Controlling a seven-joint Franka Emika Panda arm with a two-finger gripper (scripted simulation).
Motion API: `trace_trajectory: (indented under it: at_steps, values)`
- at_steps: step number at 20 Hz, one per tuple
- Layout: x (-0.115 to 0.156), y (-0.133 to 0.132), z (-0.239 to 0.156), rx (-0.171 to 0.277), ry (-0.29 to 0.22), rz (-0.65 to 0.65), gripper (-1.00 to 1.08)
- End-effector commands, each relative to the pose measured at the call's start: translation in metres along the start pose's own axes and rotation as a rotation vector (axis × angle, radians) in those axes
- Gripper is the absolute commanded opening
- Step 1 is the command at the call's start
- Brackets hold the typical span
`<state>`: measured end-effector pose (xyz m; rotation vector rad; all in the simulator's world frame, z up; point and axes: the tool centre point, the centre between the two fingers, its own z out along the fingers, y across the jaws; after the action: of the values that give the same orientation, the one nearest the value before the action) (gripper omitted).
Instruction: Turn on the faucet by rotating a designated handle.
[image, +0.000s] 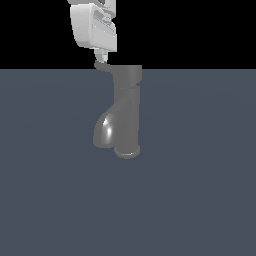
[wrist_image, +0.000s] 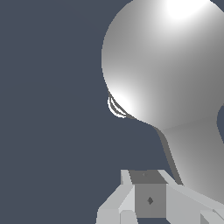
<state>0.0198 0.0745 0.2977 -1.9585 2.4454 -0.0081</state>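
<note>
The glossy dark grey faucet (image: 125, 112) stands upright on its flared base in the middle of the exterior view, its bulging spout (image: 106, 131) toward that view's left. The thin handle (image: 104, 66) sticks out from the top cap toward the same side. My white gripper (image: 101, 56) hangs straight above the handle's upturned tip, its fingers together and just touching or nearly touching it. In the wrist view the gripper (wrist_image: 148, 197) sits close over the handle (wrist_image: 197, 157), with the shiny top cap beyond it. Nothing is held.
A flat blue-grey floor (image: 200, 200) spreads around the faucet. No other objects show in either view.
</note>
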Motion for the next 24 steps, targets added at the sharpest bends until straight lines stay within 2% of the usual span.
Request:
trace_trajectory:
  at_steps: [1,4,6,24]
  values:
    - [-0.006,0.015,0.0,-0.009,0.004,-0.008,-1.0]
    - [-0.009,0.025,0.0,-0.009,0.004,-0.008,-1.0]
    - [-0.005,0.017,0.0,-0.002,0.0,-0.001,-1.0]
    - [0.017,0.066,-0.001,-0.007,0.002,-0.006,-1.0]
